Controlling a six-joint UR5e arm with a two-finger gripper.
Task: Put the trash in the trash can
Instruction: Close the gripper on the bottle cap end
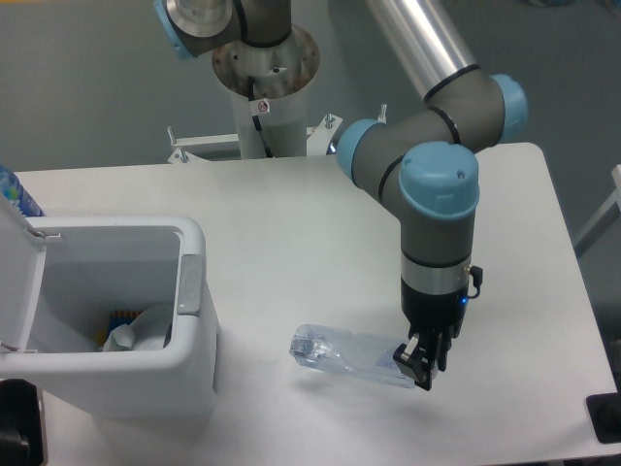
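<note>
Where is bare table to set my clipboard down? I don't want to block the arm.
Bare: the back strip between the trash can and the arm's base, and the right edge. Crowded: the front, where the end effector grips the bottle.

No text, brand name or number could be read anywhere. The crushed bottle (349, 355) carried only dark label marks, too blurred to make out, and a small red-and-white sticker (262, 105) on the arm's base column (260, 87) was too small to read.
</note>
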